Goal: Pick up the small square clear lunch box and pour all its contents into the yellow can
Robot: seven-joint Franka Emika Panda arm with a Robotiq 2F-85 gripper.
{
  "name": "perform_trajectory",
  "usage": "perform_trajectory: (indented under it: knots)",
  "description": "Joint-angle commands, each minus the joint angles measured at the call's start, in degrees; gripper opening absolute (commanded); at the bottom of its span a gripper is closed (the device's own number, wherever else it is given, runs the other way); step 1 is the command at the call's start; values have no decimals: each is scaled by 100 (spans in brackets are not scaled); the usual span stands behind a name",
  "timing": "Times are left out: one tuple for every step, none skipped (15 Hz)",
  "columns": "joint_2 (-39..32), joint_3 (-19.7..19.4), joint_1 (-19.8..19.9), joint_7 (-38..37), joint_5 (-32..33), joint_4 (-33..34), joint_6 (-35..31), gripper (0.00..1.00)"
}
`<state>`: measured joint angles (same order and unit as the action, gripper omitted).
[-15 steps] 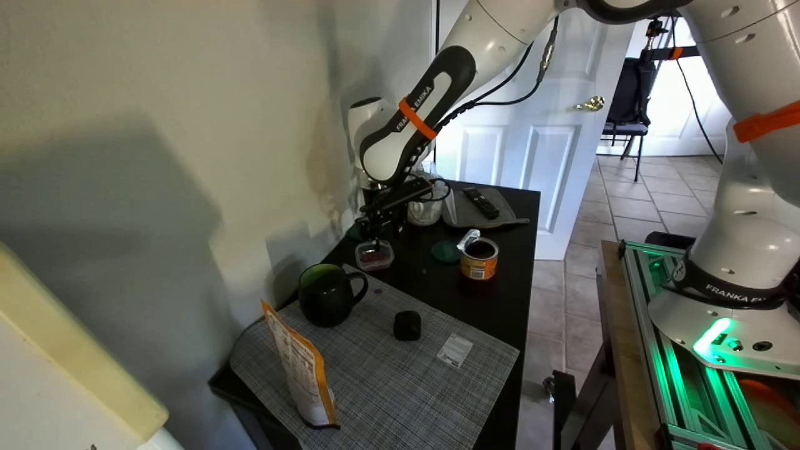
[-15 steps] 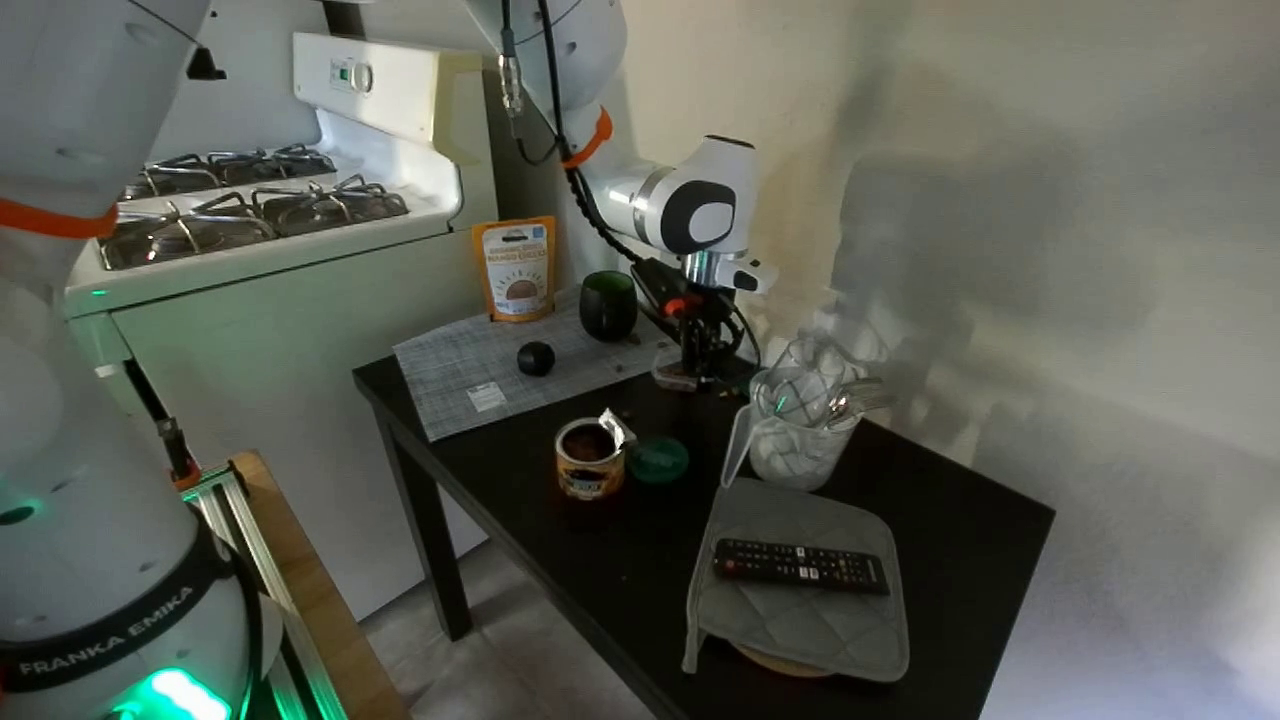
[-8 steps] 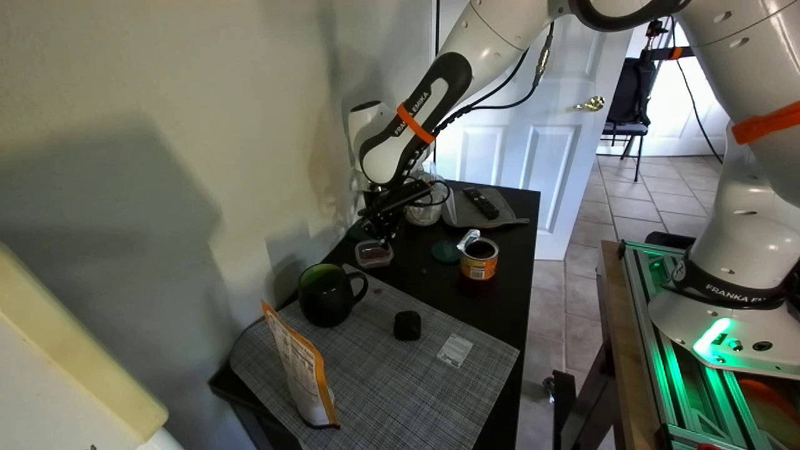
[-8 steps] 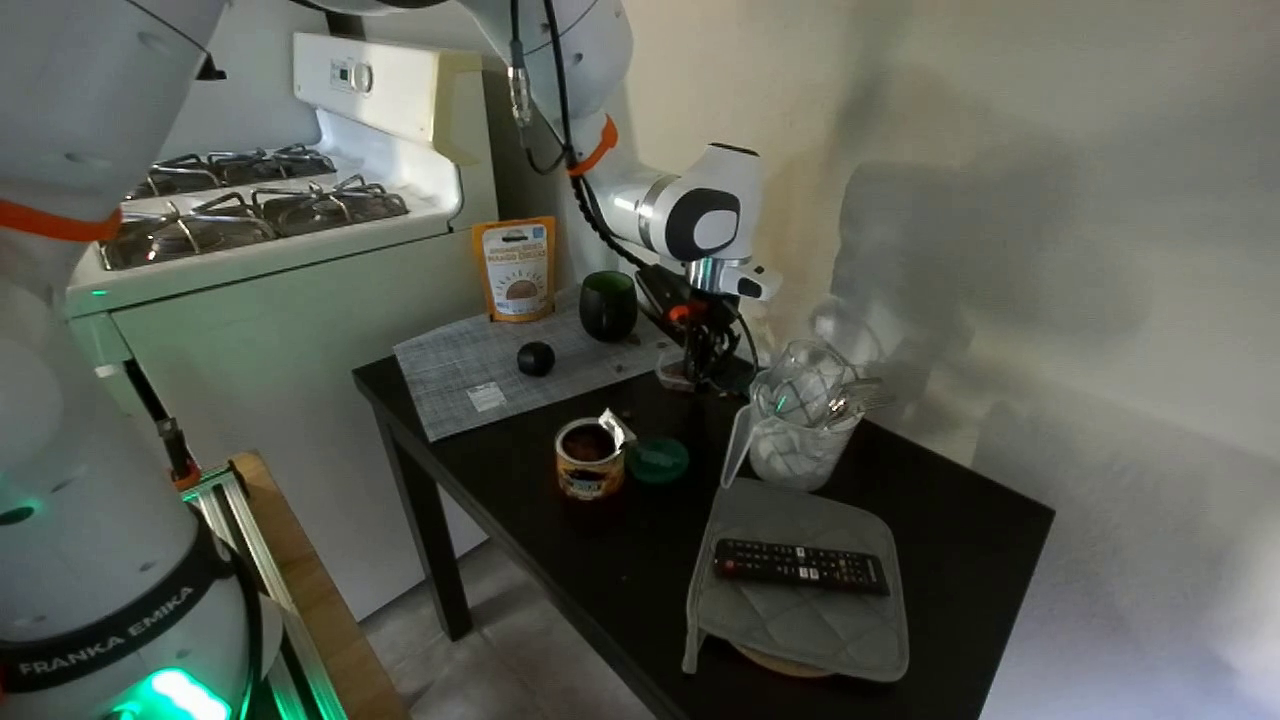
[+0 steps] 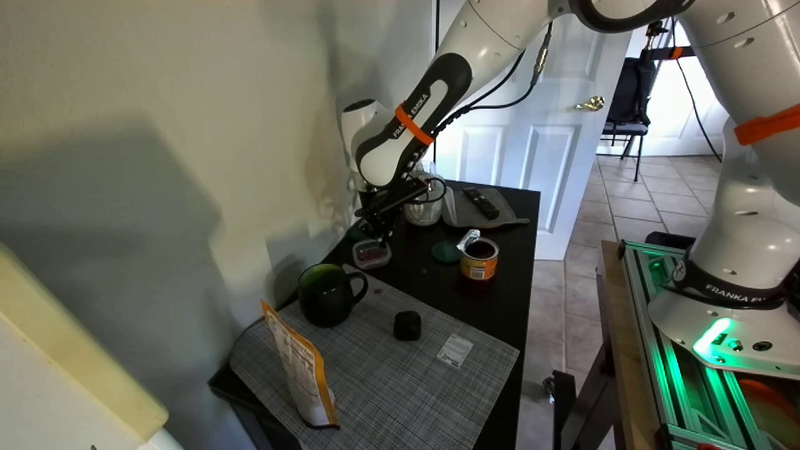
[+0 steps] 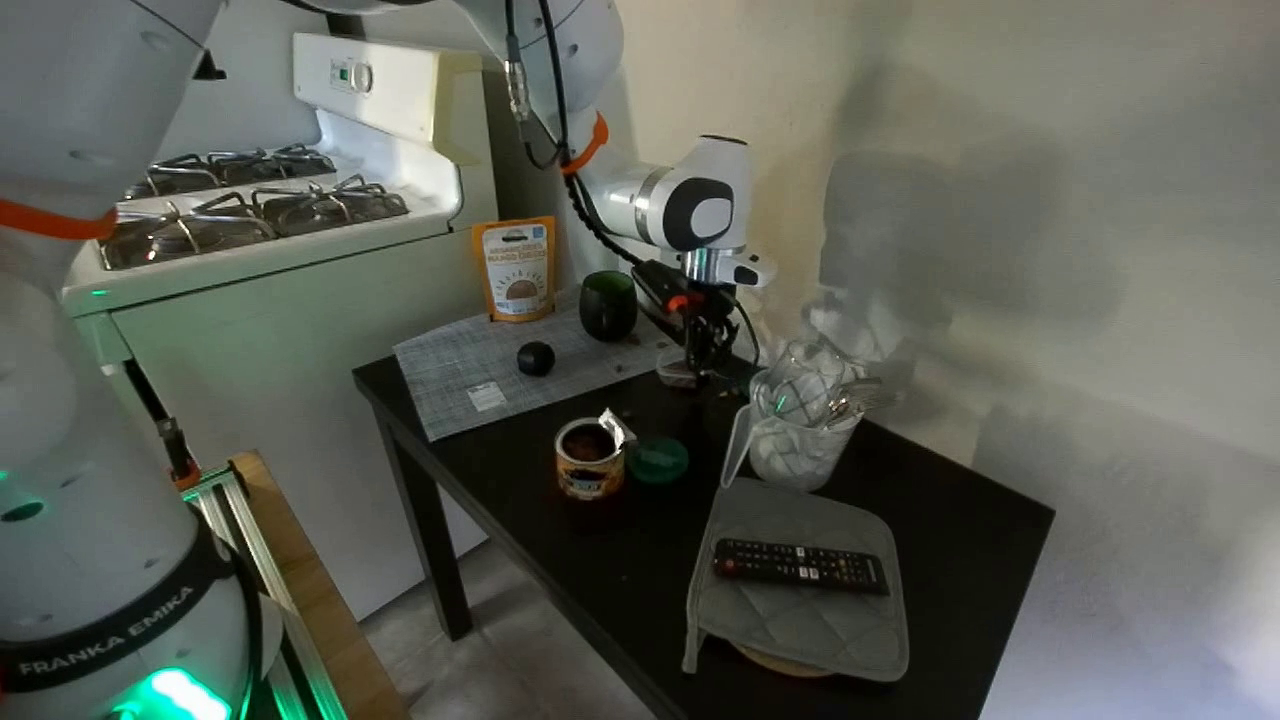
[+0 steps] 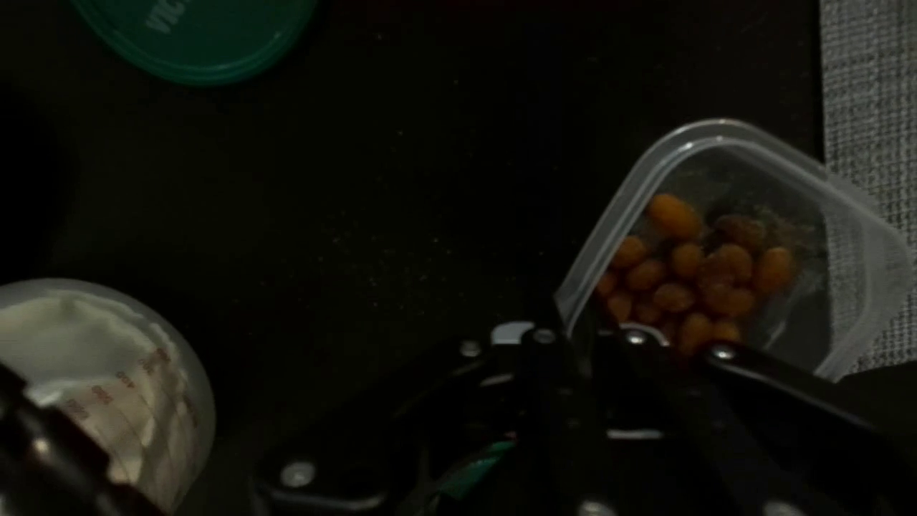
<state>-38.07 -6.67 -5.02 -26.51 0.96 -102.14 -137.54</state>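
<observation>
A black gripper (image 7: 589, 335) clenches one side of a clear, square plastic lunch box (image 7: 806, 301) of orange pieces (image 7: 716, 279), at right in the wrist view; a yellow-orange cylindrical can (image 5: 479, 269) stands right of center in an exterior view.

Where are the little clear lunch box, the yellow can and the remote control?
Lunch box (image 7: 625, 215): in the wrist view, on its rim's left stretch.
Yellow can (image 5: 479, 267): in an exterior view, on its outer side.
Remote control (image 6: 800, 566): in an exterior view, mid buttoned face.

Arm (image 5: 450, 81) "FRANKA EMIKA", lid (image 7: 200, 36) "VIC", pouch (image 6: 517, 270) "MANGO"
</observation>
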Motion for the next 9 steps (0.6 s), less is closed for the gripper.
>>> perform_trajectory:
  knots:
    - [488,-311,-542,-511,458,-445,265,3]
    - [644,-314,-608,-605,501,-617,244,3]
    - [762,-359,-698,-769,579,-727,260,3]
    - [941,-418,-784,-997,649,-942,233,3]
    - [1099,-453,-830,-1194,732,-1110,230,3]
    - [1269,-471,-813,-1338,771,-1318,259,3]
    - [1473,-483,-811,-1471,835,-1564,265,3]
    - [1736,-504,-834,-1650,950,-1875,214,3]
    - [1963,-516,-841,-1838,1051,-2135,176,3]
